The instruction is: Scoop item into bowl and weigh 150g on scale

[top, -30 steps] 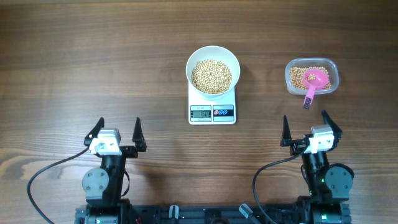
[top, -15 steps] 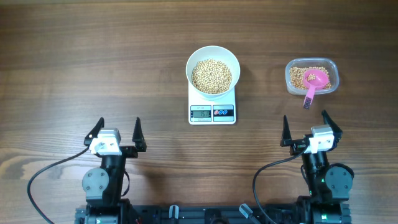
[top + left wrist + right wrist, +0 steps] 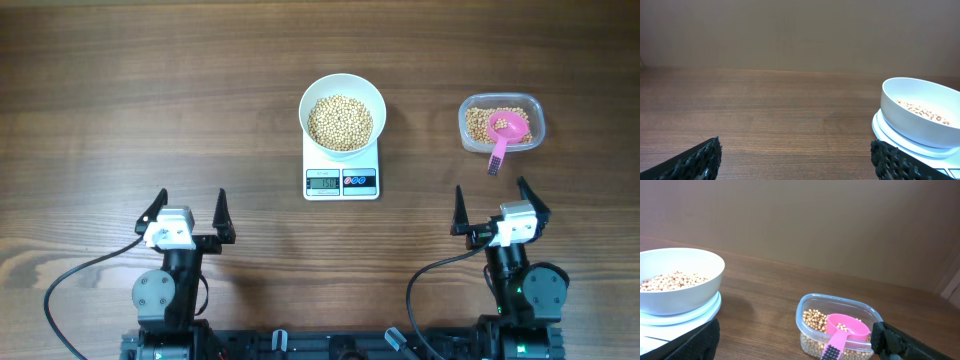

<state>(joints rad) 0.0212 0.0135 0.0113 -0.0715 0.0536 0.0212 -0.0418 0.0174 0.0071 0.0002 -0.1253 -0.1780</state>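
The white bowl (image 3: pixel 342 85) sits on the white scale (image 3: pixel 341 182) at the table's centre and holds a heap of pale-tan beans (image 3: pixel 340 122). From the left wrist view the bowl (image 3: pixel 920 125) is at the right, and in the right wrist view the bowl (image 3: pixel 677 300) is at the left. A clear tub (image 3: pixel 501 123) at the right holds more beans and a pink scoop (image 3: pixel 505 132); the scoop (image 3: pixel 845 330) rests in the tub (image 3: pixel 840 305). My left gripper (image 3: pixel 188 212) and right gripper (image 3: pixel 495 208) stand open and empty near the front edge, far from everything.
Black cables (image 3: pixel 70 280) loop from both grippers back toward the front edge. Bare wood table (image 3: pixel 150 90) lies all around the scale and the tub.
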